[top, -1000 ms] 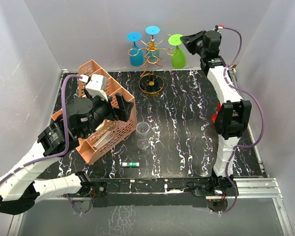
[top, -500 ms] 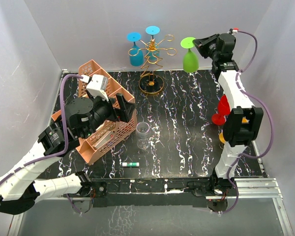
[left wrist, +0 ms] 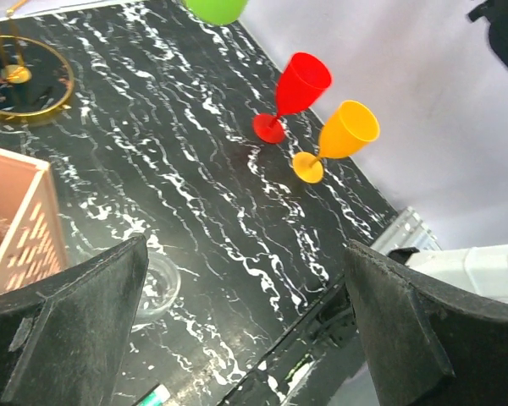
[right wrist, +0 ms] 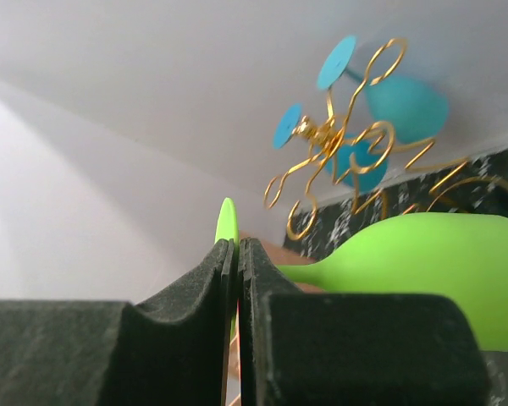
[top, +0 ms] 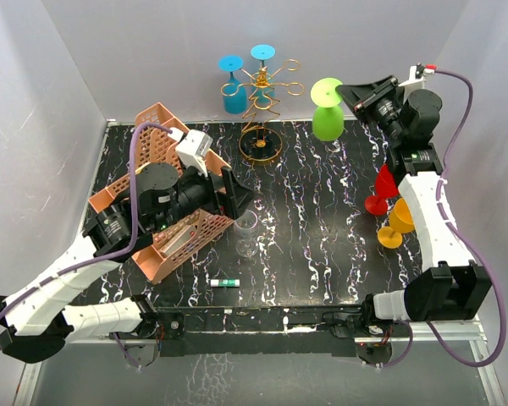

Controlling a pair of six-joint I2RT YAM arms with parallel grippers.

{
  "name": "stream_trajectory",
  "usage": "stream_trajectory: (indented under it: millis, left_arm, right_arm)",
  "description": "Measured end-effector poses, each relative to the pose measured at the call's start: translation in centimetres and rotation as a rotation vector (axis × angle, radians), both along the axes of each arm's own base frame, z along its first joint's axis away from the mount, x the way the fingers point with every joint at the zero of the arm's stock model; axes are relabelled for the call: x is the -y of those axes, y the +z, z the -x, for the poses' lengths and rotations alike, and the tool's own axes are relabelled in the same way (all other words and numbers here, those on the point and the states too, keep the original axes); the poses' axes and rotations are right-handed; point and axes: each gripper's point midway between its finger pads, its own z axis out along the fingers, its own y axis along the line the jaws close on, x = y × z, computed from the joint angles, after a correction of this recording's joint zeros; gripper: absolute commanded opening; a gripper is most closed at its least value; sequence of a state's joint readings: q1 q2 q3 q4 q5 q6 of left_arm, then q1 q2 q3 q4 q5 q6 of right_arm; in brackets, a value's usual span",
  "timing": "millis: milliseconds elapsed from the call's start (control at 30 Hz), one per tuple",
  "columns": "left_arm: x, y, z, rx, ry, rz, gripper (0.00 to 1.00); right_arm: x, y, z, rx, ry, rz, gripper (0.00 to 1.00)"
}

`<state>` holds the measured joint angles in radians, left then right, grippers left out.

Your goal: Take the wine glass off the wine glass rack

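The gold wire wine glass rack (top: 261, 110) stands at the back of the table with two blue glasses (top: 233, 85) hanging upside down on it; it also shows in the right wrist view (right wrist: 339, 161). My right gripper (top: 351, 91) is shut on the foot of a green wine glass (top: 327, 110), held upside down in the air to the right of the rack and clear of it. In the right wrist view the green foot (right wrist: 226, 224) sits between the closed pads and the bowl (right wrist: 423, 271) is to the right. My left gripper (top: 237, 196) is open and empty over the table's middle.
A pink mesh file organizer (top: 165, 190) lies tilted at the left under my left arm. A clear glass (top: 246, 233) stands mid-table. A red glass (top: 381, 190) and an orange glass (top: 398, 222) stand at the right. A small tube (top: 225, 282) lies near the front edge.
My right gripper has drawn the green glass off the rack arm and carried it to the right. My left arm has shifted slightly right and its camera has swung.
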<state>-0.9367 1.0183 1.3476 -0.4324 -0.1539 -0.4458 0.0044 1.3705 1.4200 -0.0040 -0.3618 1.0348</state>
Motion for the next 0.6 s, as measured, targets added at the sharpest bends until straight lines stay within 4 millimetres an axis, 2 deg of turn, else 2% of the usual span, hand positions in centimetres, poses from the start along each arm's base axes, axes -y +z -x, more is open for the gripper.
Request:
stream_trajectory:
  millis: [167,333,400,467,600]
  left_arm:
    - [1.8,0.6,0.2,-0.011,-0.086,0.048,0.97]
    - [3.2,3.3,-1.0,-0.044,-0.174,0.184,0.97]
    - [3.0,4.4,-2.9,-0.067,-0.191,0.271,0.97]
    - [2.3,5.0,-5.1,-0.097,-0.195,0.357,0.97]
    - [0.9,4.3,-9.0,-0.192,-0.210,0.503,0.97]
  right_arm:
    - [-2.6,-1.4,2.6,-0.036,0.179,-0.121,0.08]
    - [-4.8,-3.0,4.7,-0.121,0.341,-0.276,0.08]
    - [-5.1,-2.7,5.5,-0.133,0.376,-0.311,0.08]
    - [-5.4,-1.5,6.6,-0.121,0.412,-0.340,0.08]
    - [-5.9,1.5,9.2,-0.038,0.500,-0.391,0.08]
